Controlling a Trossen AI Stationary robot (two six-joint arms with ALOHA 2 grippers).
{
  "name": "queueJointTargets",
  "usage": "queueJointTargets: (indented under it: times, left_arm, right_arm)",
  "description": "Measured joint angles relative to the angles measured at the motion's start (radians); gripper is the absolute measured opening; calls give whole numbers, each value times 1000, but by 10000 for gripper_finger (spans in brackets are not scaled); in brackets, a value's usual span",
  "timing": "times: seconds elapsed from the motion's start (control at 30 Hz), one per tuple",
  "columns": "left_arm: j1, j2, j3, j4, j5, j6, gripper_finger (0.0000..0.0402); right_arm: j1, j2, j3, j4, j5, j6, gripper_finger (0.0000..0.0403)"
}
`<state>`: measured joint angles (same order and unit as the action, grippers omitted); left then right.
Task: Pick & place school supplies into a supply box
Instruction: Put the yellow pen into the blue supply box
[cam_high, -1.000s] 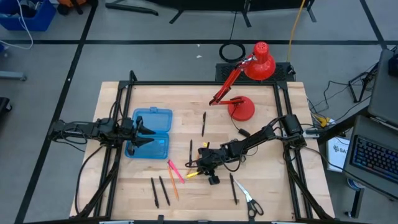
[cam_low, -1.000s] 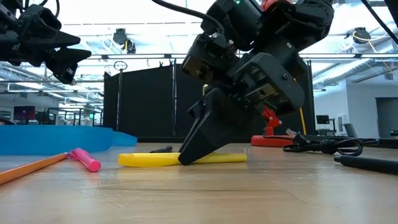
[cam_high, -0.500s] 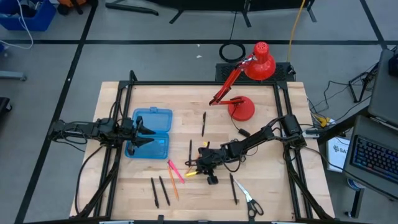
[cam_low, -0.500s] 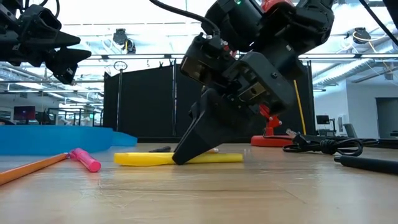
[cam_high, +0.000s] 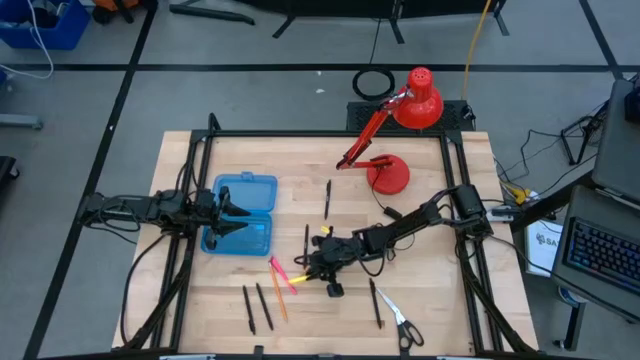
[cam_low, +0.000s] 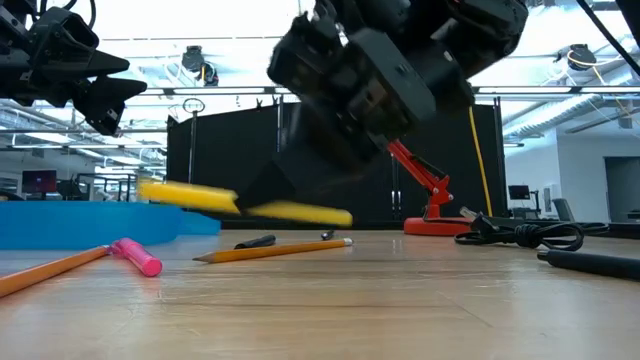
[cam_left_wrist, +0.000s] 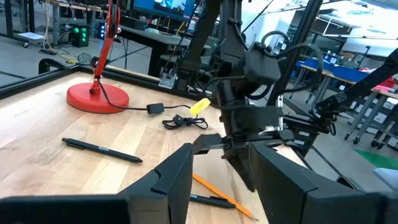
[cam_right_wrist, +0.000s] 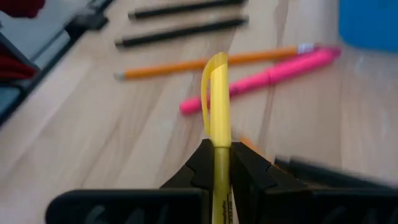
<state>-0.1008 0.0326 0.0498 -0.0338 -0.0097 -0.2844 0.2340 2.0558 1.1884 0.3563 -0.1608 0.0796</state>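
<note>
Translucent blue plastic supply box (cam_high: 243, 213): contents I cannot tell; left gripper (cam_high: 243, 213) parted above it; right gripper (cam_right_wrist: 217, 158) clamps yellow marker (cam_right_wrist: 216, 99).

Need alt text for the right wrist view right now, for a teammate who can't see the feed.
The right gripper is shut on a yellow marker, held clear above the wooden table. Beyond it lie a pink marker and an orange pencil side by side, two black pens farther off, and a corner of the blue supply box.
</note>
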Motion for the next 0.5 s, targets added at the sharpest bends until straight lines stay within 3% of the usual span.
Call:
queueJointTargets:
  times: [0.5]
  left_arm:
    - [0,0,0,43,5,-7,161]
  right_arm:
    - [-89,-1,100,9,26,-12,19]
